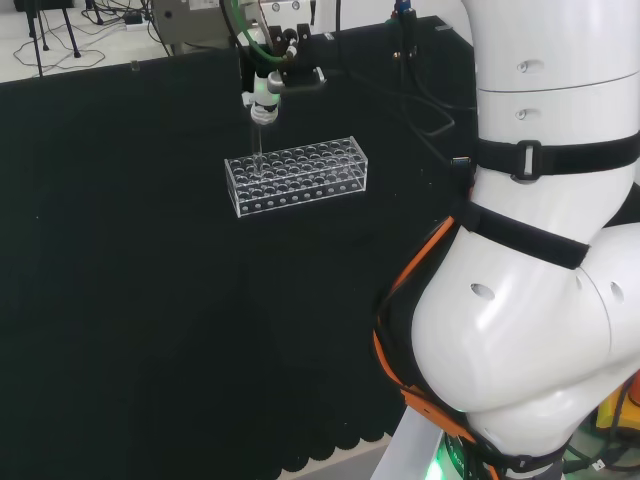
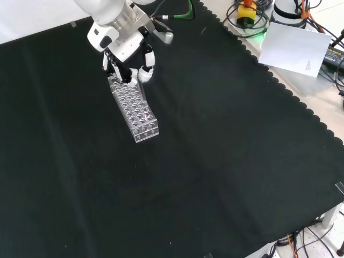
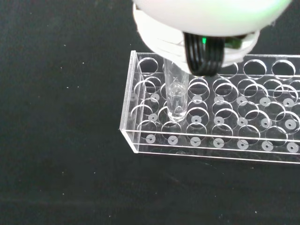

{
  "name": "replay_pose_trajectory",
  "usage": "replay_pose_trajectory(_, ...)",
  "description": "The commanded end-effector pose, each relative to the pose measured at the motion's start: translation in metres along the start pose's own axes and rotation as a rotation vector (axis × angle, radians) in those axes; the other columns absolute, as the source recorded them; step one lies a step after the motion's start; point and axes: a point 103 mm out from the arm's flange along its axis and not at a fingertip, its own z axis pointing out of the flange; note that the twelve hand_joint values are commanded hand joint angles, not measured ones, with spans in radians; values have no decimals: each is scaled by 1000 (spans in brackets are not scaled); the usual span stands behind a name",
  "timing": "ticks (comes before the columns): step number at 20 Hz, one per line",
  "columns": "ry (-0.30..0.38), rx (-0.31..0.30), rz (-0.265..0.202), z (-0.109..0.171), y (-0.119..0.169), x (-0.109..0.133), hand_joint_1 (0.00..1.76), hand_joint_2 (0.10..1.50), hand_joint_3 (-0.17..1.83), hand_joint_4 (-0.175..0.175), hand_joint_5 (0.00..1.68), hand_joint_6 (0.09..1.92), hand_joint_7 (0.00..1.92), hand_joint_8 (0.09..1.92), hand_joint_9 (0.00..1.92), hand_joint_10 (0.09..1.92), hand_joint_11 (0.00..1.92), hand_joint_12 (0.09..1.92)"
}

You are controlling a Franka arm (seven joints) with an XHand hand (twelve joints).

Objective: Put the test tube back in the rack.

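Black and white hand [image 2: 129,59] clamped on the clear glass test tube [image 3: 176,96], held upright over one end of the clear plastic many-holed rack [image 1: 298,176] on the black-clothed tabletop [image 2: 215,161], rounded tip at the upper holes. Risky if lowered off-centre: likely to catch a rim, tilt the tube, or shove the light rack

cloth [image 1: 150,300]: black | rack [image 1: 300,180]: clear | test tube [image 3: 176,96]: clear | hand [image 2: 129,59]: black-white
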Motion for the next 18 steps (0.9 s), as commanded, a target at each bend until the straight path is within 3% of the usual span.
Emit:
replay_pose_trajectory(1,-4,5,-4,1,0,1,1436,576,721,-175,1320,566,1421,720,1388,258,691,1236)
replay_pose_trajectory(18,5,17,-7,5,5,7,1436,575,721,-175,1320,565,1422,719,1388,257,691,1236)
